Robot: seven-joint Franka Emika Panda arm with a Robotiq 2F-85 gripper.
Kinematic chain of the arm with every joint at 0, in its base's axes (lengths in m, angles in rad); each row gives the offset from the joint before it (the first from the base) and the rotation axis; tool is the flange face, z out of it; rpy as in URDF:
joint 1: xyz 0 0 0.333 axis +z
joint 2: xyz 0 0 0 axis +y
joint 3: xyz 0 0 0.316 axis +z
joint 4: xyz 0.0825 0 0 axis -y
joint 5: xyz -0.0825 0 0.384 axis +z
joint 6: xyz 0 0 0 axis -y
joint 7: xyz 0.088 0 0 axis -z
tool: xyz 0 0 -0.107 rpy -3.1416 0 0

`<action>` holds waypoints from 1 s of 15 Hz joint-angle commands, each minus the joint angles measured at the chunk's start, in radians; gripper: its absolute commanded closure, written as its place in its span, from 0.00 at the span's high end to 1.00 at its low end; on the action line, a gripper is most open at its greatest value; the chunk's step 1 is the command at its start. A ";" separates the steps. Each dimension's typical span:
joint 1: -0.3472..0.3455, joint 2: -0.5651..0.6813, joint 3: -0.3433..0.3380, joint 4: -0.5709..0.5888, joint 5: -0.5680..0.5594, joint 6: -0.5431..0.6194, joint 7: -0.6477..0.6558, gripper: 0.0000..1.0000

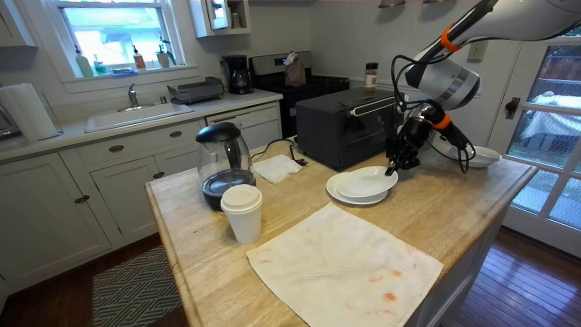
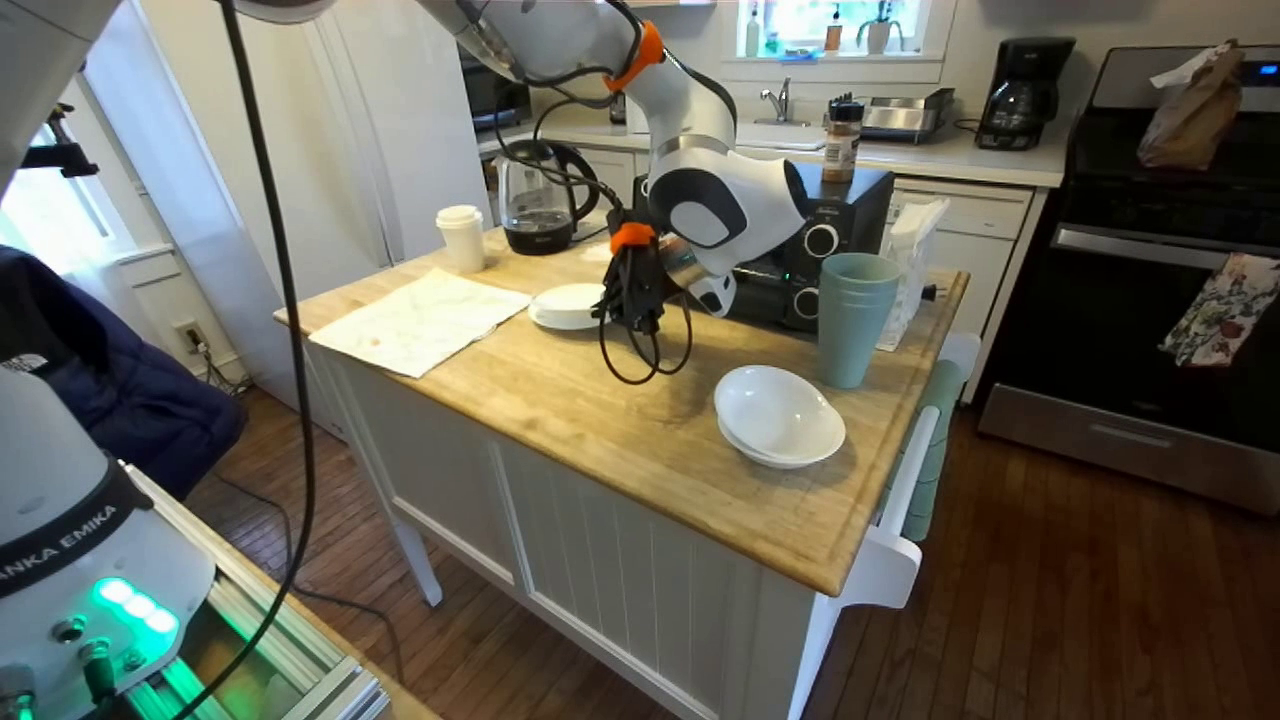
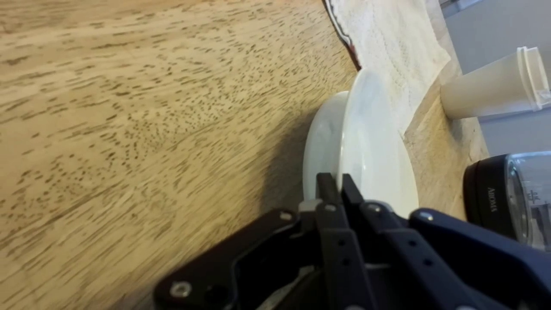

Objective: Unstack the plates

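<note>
Upper round white plate (image 1: 366,180): tilted over lower round white plate (image 1: 333,188).
Lower plate: on pale wooden tabletop (image 1: 431,200).
Black two-fingered gripper (image 1: 390,171): clamped on upper plate's rim, two o'clock from where I stand.

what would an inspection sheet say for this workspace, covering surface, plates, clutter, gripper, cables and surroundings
Surface: wooden table; white cloth on it has orange stains.
Job's things: upper plate tilted over lower plate; whether they touch is unclear.
Clutter: lidded cup, kettle, toaster oven, stacked bowls and tumbler on the table.
Gripper: shut on the upper plate's rim.
Cables: black cable loop dangles over the table; plug lies beside the toaster oven.
Surroundings: sink, coffee maker and stove beyond the table.
</note>
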 commanded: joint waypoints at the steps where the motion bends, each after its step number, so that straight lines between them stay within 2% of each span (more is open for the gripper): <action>1: -0.023 0.026 0.008 0.037 0.028 -0.030 -0.020 0.01; 10: -0.030 -0.007 0.018 0.007 0.017 -0.043 -0.146 0.01; 15: -0.036 -0.006 0.018 0.011 0.003 -0.100 -0.210 0.01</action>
